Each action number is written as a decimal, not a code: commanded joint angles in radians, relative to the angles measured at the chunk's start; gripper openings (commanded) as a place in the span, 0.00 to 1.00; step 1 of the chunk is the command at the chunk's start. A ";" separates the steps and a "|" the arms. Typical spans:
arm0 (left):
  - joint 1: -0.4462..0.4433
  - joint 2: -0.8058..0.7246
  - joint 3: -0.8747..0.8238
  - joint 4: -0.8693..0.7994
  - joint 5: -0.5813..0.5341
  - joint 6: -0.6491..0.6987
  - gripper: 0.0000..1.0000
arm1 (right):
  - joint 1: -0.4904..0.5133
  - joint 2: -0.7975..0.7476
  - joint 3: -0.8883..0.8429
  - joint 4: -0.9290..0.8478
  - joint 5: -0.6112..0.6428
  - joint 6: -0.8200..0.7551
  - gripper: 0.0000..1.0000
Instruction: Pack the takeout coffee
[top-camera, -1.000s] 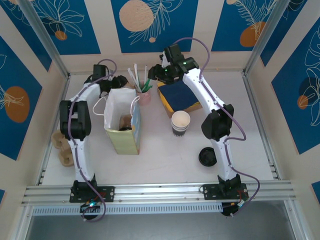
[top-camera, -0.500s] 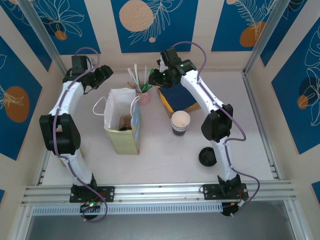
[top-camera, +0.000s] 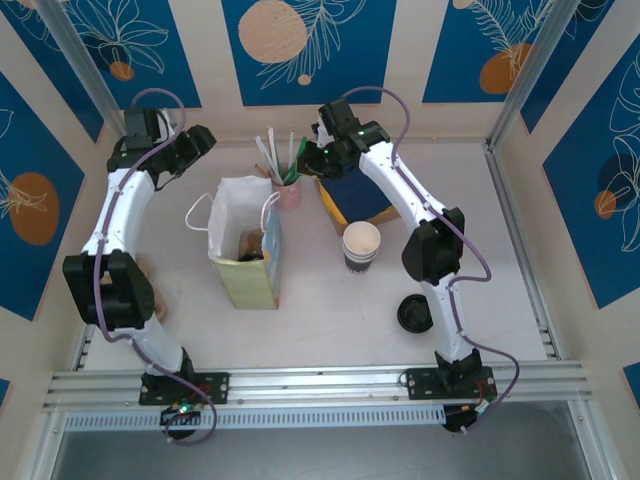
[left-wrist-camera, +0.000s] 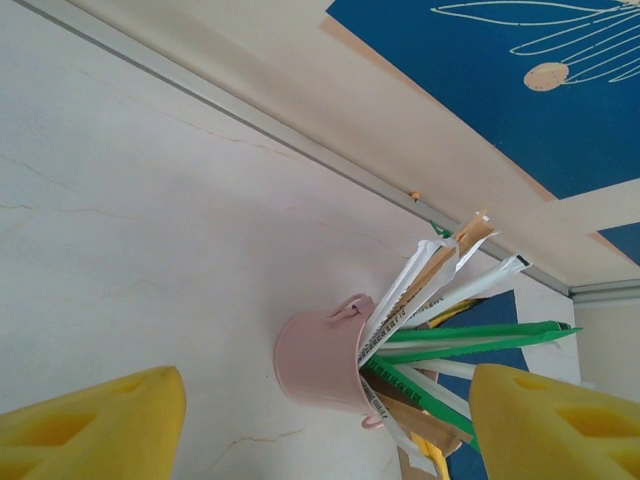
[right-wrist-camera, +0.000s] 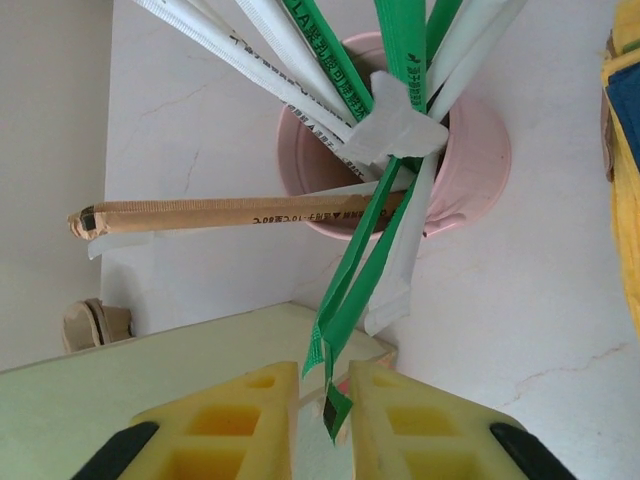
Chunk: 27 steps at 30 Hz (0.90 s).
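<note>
The takeout coffee is hidden; something brown lies deep in the open paper bag (top-camera: 243, 262), too dark to name. A lidless striped cup (top-camera: 361, 245) stands mid-table, with a loose black lid (top-camera: 415, 313) nearer the front. My right gripper (top-camera: 312, 152) (right-wrist-camera: 324, 400) hovers over a pink bucket (right-wrist-camera: 470, 150) of wrapped straws. Its jaws stand narrowly open on either side of a green straw's (right-wrist-camera: 345, 300) loose end, without clamping it. My left gripper (top-camera: 196, 141) (left-wrist-camera: 325, 410) is wide open and holds nothing, raised at the back left and facing the bucket (left-wrist-camera: 320, 350).
A blue and yellow block (top-camera: 358, 195) lies behind the striped cup. The bucket (top-camera: 288, 192) stands between it and the bag. A tan moulded cup carrier (top-camera: 125, 300) sits at the left edge. The back wall and left side rail are close to my left gripper.
My left arm has swung up from beside the bag to the back-left corner. My right gripper's jaws have narrowed around the green straw's end.
</note>
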<state>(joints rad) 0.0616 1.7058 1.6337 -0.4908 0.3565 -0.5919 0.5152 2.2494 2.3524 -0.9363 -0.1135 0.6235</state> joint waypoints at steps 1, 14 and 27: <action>0.014 -0.043 -0.020 -0.014 -0.009 0.031 0.75 | 0.005 -0.037 -0.001 -0.011 -0.028 -0.002 0.10; 0.017 -0.101 -0.020 -0.053 -0.031 0.042 0.75 | 0.003 -0.093 0.013 -0.013 -0.028 -0.002 0.00; 0.017 -0.174 -0.020 -0.092 -0.031 0.044 0.77 | 0.006 -0.165 0.027 -0.009 -0.031 -0.014 0.00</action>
<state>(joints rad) 0.0654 1.5677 1.6161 -0.5598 0.3309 -0.5663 0.5152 2.1201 2.3562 -0.9360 -0.1207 0.6250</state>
